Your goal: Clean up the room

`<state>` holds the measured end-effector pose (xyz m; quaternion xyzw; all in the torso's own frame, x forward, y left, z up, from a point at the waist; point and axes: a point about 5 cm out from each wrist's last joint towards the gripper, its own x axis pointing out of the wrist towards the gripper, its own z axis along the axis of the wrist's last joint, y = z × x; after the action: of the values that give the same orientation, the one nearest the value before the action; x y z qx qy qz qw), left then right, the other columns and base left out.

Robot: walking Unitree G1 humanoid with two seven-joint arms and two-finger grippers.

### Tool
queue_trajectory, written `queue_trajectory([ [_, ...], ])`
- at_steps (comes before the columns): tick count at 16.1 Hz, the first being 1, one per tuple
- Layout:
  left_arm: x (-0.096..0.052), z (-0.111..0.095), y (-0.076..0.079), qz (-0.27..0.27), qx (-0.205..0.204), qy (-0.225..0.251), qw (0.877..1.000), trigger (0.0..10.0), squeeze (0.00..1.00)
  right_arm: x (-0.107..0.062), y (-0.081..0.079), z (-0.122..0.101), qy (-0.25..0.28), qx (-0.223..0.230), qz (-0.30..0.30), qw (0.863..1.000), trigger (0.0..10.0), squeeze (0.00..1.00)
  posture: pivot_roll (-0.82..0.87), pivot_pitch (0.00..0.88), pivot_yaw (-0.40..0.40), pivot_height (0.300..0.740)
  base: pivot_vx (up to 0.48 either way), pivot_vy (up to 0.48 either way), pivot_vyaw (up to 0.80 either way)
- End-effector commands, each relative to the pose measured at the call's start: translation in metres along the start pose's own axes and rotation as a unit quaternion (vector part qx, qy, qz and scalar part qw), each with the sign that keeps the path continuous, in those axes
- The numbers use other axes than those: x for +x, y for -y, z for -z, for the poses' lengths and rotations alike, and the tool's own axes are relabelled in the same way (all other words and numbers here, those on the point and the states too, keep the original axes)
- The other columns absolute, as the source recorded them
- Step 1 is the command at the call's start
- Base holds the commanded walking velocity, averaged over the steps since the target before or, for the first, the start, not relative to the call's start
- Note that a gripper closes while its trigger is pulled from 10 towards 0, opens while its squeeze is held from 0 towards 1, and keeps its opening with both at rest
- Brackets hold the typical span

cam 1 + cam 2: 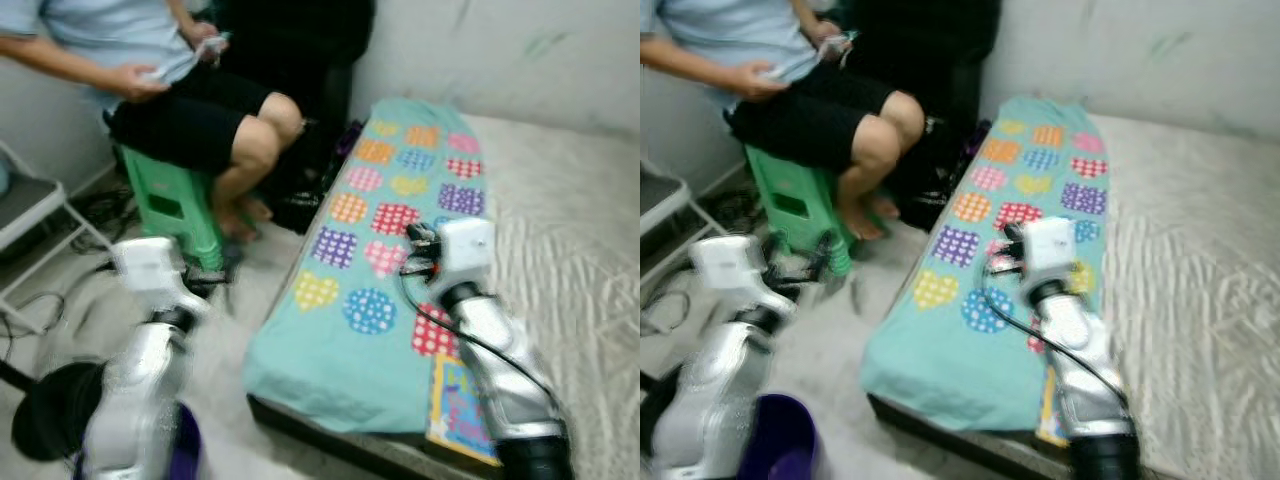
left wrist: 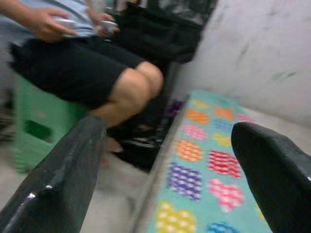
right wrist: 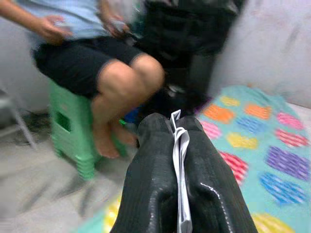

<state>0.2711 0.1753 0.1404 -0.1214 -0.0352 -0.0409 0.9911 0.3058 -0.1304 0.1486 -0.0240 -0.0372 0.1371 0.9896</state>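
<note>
Right claw (image 3: 179, 145) pinches a white paper scrap (image 3: 181, 184) at frame center; left claw (image 2: 165, 170) gapes empty; scrap not yet binned.

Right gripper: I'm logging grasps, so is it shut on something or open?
Shut. In the right wrist view the right gripper presses both black fingers together on a thin white sheet.

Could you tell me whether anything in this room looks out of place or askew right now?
A colourful book lies at the near edge of the bed, jutting past the teal heart-print sheet. The right gripper is shut on a thin white sheet of paper above the bed. The left gripper is open, with nothing in it.
</note>
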Motion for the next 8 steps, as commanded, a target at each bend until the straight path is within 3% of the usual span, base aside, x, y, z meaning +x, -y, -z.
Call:
queue_trajectory([
  [1,0.0014,-0.0019,0.0035,0.003,0.004,0.007,1.0,10.0,0.0,-0.0006,0.0054,0.0008,-0.002,-0.008,0.009,1.0,10.0,0.0,-0.06,0.0,0.009,0.74,0.0,0.0,0.52],
  [8,0.0025,0.0008,-0.0005,-0.023,0.005,0.004,1.0,10.0,0.0,0.0022,0.0059,0.0003,0.001,-0.011,0.008,1.0,10.0,0.0,-0.06,0.0,0.001,0.74,0.0,0.0,0.53],
])
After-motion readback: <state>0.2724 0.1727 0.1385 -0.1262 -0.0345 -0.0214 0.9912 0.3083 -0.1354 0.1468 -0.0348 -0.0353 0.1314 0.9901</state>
